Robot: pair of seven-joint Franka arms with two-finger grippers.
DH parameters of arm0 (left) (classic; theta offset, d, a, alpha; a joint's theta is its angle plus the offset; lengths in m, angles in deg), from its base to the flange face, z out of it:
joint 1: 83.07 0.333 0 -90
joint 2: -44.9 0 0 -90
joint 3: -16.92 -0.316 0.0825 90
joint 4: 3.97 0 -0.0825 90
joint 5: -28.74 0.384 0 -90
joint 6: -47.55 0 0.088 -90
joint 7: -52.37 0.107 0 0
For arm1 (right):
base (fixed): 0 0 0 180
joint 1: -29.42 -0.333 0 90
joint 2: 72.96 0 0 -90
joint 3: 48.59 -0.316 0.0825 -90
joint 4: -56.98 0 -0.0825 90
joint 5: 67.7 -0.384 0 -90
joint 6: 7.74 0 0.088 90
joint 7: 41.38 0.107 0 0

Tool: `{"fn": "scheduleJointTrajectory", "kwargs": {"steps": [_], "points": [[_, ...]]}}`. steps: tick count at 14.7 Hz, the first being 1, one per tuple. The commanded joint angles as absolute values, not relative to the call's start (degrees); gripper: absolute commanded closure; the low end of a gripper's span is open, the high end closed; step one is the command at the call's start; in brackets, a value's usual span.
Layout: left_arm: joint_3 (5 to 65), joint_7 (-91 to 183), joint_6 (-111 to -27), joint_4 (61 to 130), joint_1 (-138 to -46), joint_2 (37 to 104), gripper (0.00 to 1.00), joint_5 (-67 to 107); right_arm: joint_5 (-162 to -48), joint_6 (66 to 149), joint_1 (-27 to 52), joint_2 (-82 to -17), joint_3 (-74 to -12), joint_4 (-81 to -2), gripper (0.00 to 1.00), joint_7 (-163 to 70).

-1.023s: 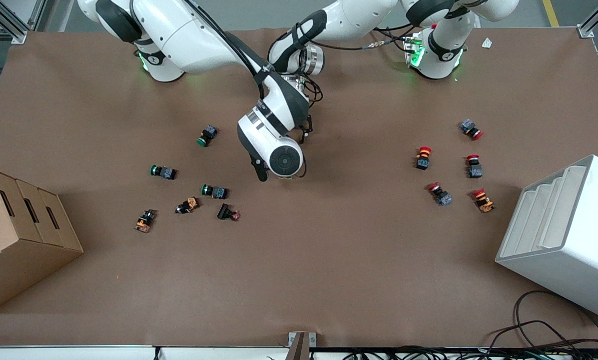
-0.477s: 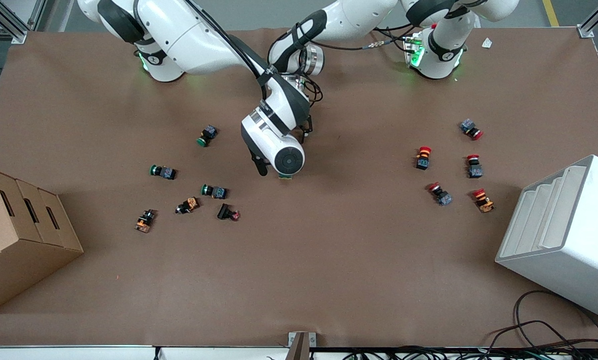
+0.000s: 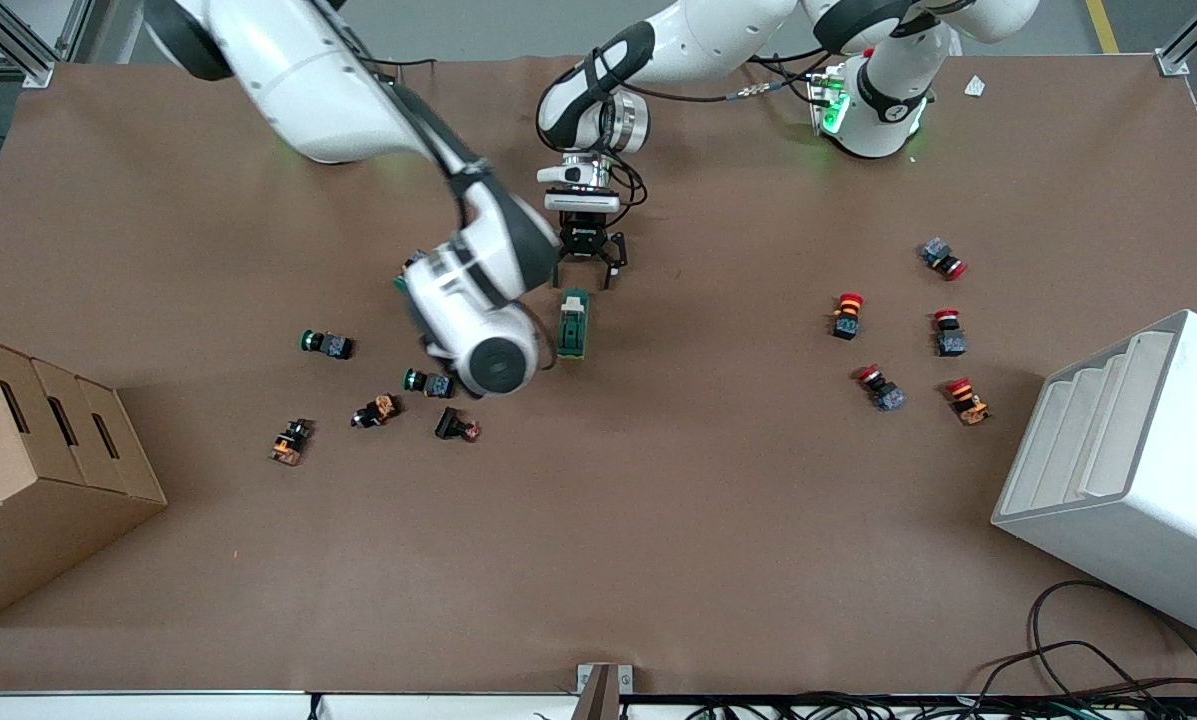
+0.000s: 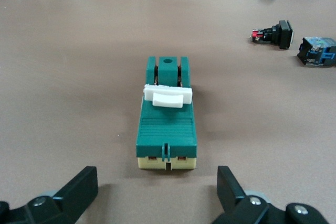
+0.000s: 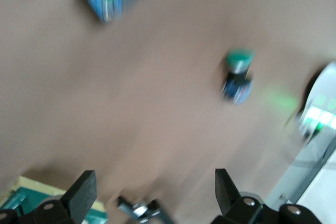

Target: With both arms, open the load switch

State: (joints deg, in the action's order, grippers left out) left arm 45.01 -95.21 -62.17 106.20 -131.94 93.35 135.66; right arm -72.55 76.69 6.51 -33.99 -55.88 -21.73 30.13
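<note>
The load switch (image 3: pixel 573 325) lies flat on the brown table, a dark-green block with a cream base and a white toggle (image 4: pixel 168 95) across its top. My left gripper (image 3: pixel 586 277) hangs low just off the switch's end toward the robots' bases, open, with nothing between its fingers (image 4: pixel 79 190). The switch (image 4: pixel 167 124) sits centred ahead of it, untouched. My right gripper (image 5: pixel 152 182) is open and empty over the table beside the switch, toward the right arm's end. Only a corner of the switch (image 5: pixel 18 200) shows there. In the front view the right arm's wrist (image 3: pixel 488 355) hides its fingers.
Green push buttons (image 3: pixel 326 343) (image 3: pixel 428 381) and other small buttons (image 3: pixel 456 425) lie near the right wrist. Red-capped buttons (image 3: pixel 848 315) are grouped toward the left arm's end. A cardboard box (image 3: pixel 38 470) and a white rack (image 3: pixel 1128 460) stand at the table's ends.
The right arm has swung off the load switch toward its own end of the table, uncovering the switch. The left gripper has stayed where it was.
</note>
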Motion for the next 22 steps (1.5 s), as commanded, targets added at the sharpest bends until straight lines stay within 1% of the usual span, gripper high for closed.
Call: {"fn": "scheduleJointTrajectory", "kwargs": {"steps": [1, 2, 4, 7, 10, 12, 13, 16, 19, 22], "points": [[44.34, -95.20, -61.87, 105.01, -131.58, 94.22, 0.01, 135.71, -70.00, 74.88, 16.73, -41.65, -57.03, -24.67, 0.00, 8.08], [44.51, -93.89, -61.87, 104.93, -131.32, 93.43, 0.01, 134.05, -68.86, 74.79, 19.54, -43.15, -57.03, -24.67, 0.00, 1.23], [45.74, -90.12, -61.87, 101.87, -131.23, 91.93, 0.01, 126.86, -66.75, 74.88, 24.56, -45.87, -57.11, -24.58, 0.00, -12.22], [47.94, -80.12, -61.87, 92.65, -131.14, 89.39, 0.01, 112.11, -62.53, 75.67, 30.37, -49.65, -57.20, -24.32, 0.00, -27.11], [47.86, -70.01, -61.87, 86.40, -129.92, 84.65, 0.01, 98.48, -62.51, 76.11, 35.99, -53.00, -57.20, -24.14, 0.00, -37.48], [47.94, -63.24, -61.87, 86.03, -126.68, 79.82, 0.01, 91.52, -62.87, 76.11, 39.86, -53.62, -57.38, -23.62, 0.00, -41.54], [47.94, -58.59, -61.96, 85.94, -124.75, 77.27, 0.01, 87.49, -62.87, 75.94, 41.09, -53.54, -57.38, -22.13, 0.00, -43.12], [47.77, -39.89, -61.79, 85.85, -116.76, 68.57, 0.00, 72.90, -62.87, 75.41, 42.94, -53.62, -57.20, -19.66, 0.00, -44.63], [47.77, -25.11, -61.09, 85.24, -107.88, 63.11, 0.00, 65.23, -62.60, 74.71, 42.95, -53.45, -57.55, -18.69, 0.00, -44.63], [47.86, -7.71, -56.79, 84.27, -99.18, 59.16, 0.00, 60.13, -62.43, 72.95, 41.90, -53.36, -57.82, -16.76, 0.00, -44.81]]}}
